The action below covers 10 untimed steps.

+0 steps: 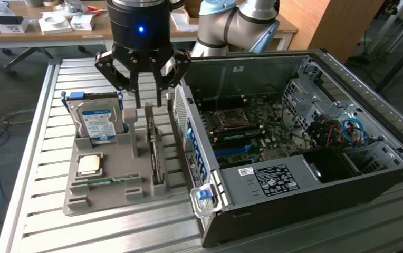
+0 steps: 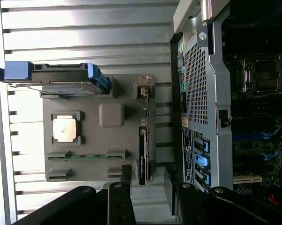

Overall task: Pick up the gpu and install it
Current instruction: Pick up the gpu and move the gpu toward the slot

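The gpu (image 1: 156,158) is a thin dark card standing on its edge in a slot of the grey holder (image 1: 110,196), on the side nearest the computer case. From the wrist view the gpu (image 2: 143,147) shows edge-on. My gripper (image 1: 150,104) hangs just above the far end of the card, open, with nothing between its fingers. In the wrist view my gripper (image 2: 148,187) straddles the line of the card, one finger on each side of it and apart from it.
The holder (image 2: 110,96) also carries a blue-labelled hard drive (image 1: 99,121), a square processor (image 1: 90,164) and a green memory stick (image 1: 110,182). The open computer case (image 1: 300,158) lies close beside it, motherboard (image 1: 254,126) exposed. All rest on a slatted metal table (image 1: 39,158).
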{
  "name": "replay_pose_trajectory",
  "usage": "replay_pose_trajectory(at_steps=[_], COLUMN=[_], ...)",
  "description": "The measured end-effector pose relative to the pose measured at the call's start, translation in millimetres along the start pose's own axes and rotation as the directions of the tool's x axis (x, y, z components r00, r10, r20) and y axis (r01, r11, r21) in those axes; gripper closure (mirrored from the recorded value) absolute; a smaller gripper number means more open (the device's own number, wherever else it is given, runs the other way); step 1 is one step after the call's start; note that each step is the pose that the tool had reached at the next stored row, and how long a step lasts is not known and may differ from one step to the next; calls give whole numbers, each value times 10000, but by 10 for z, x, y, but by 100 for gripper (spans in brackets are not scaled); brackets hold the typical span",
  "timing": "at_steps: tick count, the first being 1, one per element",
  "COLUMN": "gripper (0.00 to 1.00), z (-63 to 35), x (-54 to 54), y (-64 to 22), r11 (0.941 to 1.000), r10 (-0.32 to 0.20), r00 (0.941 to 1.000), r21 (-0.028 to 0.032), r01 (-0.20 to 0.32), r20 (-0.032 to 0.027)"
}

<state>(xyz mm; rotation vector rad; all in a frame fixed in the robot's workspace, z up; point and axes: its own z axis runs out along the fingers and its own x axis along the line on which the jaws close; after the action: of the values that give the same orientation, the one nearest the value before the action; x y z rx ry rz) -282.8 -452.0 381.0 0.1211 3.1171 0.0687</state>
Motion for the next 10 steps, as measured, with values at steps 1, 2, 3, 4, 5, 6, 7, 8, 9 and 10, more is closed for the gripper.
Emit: replay_pose_trajectory(at_steps=[1, 2, 3, 4, 5, 6, 7, 8, 9, 10], gripper=[58, 58, 58, 58, 58, 58, 58, 58, 58, 58], z=[4, 15, 32, 49, 68, 86, 104, 122, 140, 158], x=[0, 0, 1, 1, 2, 2, 2, 3, 3, 3], y=[0, -1, -2, -2, -3, -4, -5, -6, -7, -8], r11=[10000, 10000, 10000, 10000, 10000, 10000, 10000, 10000, 10000, 10000], r10=[0, 0, -1, 0, 1, 1, 1, 1, 0, 0], r00=[10000, 10000, 10000, 10000, 10000, 10000, 10000, 10000, 10000, 10000], r21=[-1, -2, -2, -1, -2, -3, -3, -3, -2, -2], r01=[0, 0, 1, 0, -1, -1, -1, -1, 0, 0], r20=[0, 2, 1, 0, 0, 0, 0, 0, 0, 0])
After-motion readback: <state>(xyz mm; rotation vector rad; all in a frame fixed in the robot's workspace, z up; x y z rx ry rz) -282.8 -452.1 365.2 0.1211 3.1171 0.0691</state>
